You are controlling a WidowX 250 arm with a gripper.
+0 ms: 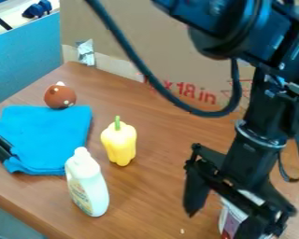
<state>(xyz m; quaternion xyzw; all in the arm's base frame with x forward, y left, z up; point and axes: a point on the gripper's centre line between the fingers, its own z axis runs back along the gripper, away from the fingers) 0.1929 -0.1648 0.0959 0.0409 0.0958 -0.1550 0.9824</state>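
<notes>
Can (pixel 229 215) partly behind gripper (pixel 217 224)

Even, soft light; slight blur.

Black robot arm (pixel 252 119) with rounded, glossy housings, small silvery screws, a thick black looping cable (pixel 142 67), a pale metallic ring (pixel 257 136) and an angular black two-finger claw (pixel 217 221).
</notes>
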